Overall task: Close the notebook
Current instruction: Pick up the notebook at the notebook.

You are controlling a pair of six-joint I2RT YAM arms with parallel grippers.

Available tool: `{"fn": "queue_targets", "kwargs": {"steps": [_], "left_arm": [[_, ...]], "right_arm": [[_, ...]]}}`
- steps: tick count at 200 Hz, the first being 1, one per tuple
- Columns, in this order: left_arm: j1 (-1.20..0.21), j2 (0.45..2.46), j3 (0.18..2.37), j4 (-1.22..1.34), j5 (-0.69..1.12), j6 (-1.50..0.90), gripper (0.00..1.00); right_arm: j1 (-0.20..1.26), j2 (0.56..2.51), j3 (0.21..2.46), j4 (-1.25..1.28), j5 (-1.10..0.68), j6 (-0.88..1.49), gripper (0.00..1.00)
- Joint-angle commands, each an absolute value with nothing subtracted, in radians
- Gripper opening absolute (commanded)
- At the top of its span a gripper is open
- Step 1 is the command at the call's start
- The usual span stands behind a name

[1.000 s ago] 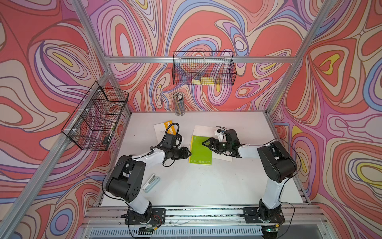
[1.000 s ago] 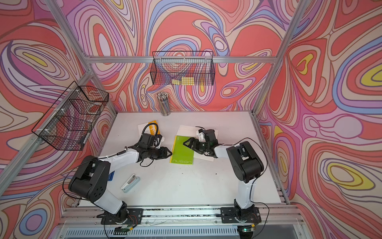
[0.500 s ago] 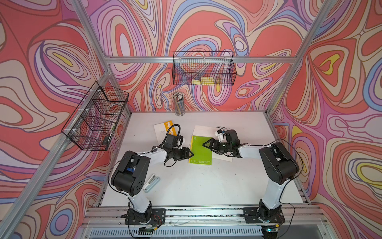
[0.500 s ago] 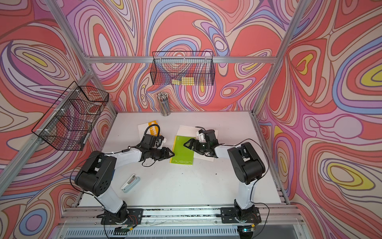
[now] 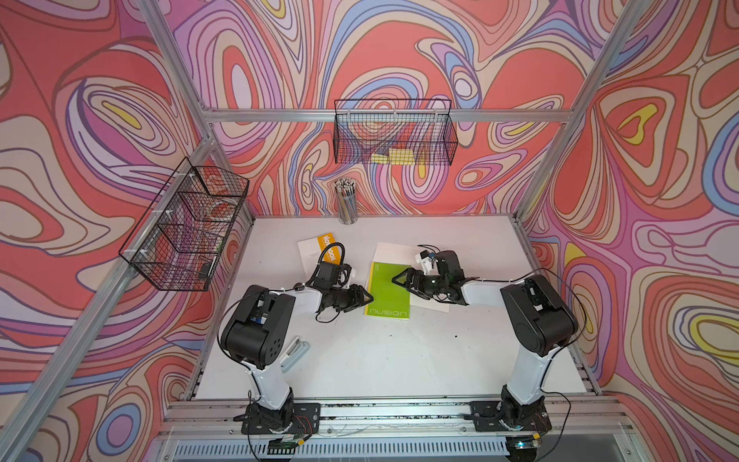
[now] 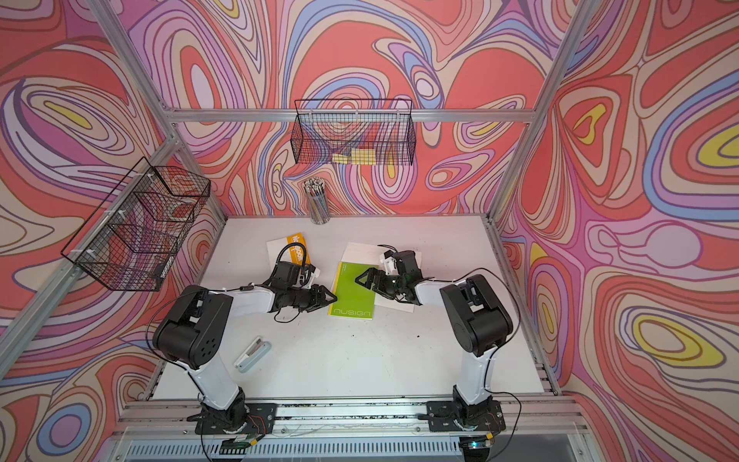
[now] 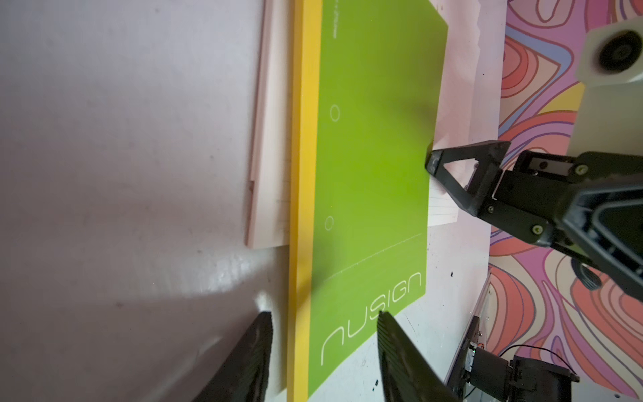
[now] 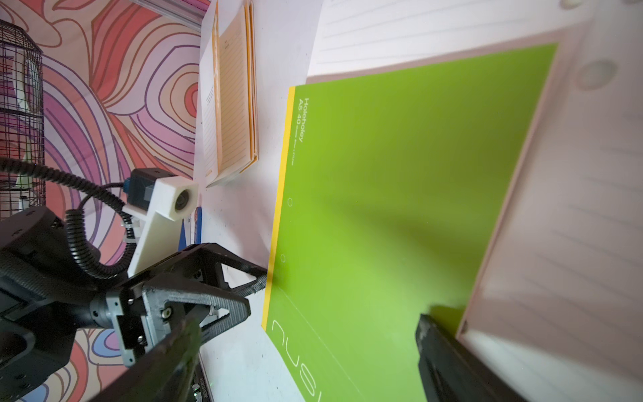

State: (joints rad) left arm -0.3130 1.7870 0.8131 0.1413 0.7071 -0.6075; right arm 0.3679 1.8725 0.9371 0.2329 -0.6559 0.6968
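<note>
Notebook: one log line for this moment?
green notebook cover flat | left gripper open at spine | right gripper open at free edge

Left arm (image 5: 308,298) is stretched low off its upright base, forearm near level. The left gripper (image 5: 366,298) points toward the robot's right, jaws parted about halfway. Right arm (image 5: 480,294) mirrors it, elbow bent and forearm low. The right gripper (image 5: 402,282) aims back at its partner, and the right wrist view shows its jaws spread wide. The two tips face each other, close but apart.
</note>
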Motion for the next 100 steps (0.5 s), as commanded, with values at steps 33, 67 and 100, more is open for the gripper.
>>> {"fn": "queue_targets", "kwargs": {"steps": [33,67,100], "left_arm": [[-0.287,1.863,0.776,0.304,0.841,-0.693,0.51],[-0.288,1.888,0.779,0.329,0.853,-0.710,0.51],[-0.287,1.898,0.775,0.350,0.872,-0.724,0.45]], "right_arm": [[0.372,1.908,0.930,0.189,-0.644,0.695,0.98],[0.371,1.911,0.930,0.190,-0.646,0.695,0.98],[0.372,1.913,0.933,0.195,-0.648,0.697,0.98]]}}
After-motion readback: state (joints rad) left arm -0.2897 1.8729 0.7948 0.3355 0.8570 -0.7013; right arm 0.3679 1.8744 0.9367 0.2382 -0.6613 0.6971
